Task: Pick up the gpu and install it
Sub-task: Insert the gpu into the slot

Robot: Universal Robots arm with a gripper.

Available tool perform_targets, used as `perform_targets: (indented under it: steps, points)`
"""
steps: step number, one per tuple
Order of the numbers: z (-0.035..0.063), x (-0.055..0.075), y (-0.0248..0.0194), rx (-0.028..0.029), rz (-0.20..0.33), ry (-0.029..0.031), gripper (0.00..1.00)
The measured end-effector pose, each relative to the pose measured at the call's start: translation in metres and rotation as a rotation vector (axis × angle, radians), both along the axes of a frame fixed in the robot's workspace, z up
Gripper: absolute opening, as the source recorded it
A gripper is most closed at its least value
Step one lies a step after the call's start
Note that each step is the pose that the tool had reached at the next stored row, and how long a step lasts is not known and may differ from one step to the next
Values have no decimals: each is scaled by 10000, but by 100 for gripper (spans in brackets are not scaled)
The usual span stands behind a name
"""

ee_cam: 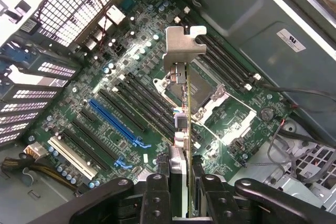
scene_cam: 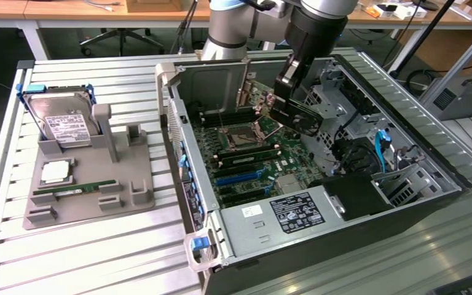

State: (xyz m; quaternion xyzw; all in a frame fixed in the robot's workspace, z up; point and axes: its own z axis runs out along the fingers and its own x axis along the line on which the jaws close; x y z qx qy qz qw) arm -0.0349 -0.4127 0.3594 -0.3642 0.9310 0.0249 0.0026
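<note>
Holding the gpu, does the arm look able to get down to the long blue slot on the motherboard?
Probably yes. The case is open, the fingers hold the gpu above the motherboard, and nothing I can see covers the blue slot.

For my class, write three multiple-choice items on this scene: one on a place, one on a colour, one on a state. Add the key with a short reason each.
1. Where is the hard drive?
A) on the motherboard
B) on the grey holder
C) in the gripper

2. The coloured expansion slots on the motherboard are:
A) red
B) yellow
C) blue

3. The gpu is:
A) gripped above the motherboard
B) lying on the holder
C) seated in a slot

Key: B, it stands on the holder at the exterior view's left of the computer case; C, the wrist view shows them blue; A, the gripper is shut on it, clear of the board.
</note>
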Motion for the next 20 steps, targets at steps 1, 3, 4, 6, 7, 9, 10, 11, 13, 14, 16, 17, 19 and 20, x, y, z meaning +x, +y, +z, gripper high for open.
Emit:
perform_targets:
  steps: [1,3,4,6,7,9,10,11,13,14,16,17,19,20]
  points:
    - [0,0,0,-1,36,0,27]
    - [0,0,0,-1,86,0,27]
    - [0,0,0,0,106,0,27]
    - [-1,0,0,0,150,-1,27]
    - [-1,0,0,0,169,0,27]
    - [-1,0,0,0,234,-1,27]
    - [-1,0,0,0,252,0,27]
    - [-1,0,0,0,271,0,27]
    - [-1,0,0,0,324,0,27]
    - [-2,0,0,0,347,0,27]
    - [-2,0,0,0,399,0,27]
    - [-2,0,0,0,425,-1,27]
    - [-3,0,0,1,472,-1,27]
    - [-3,0,0,1,492,-1,27]
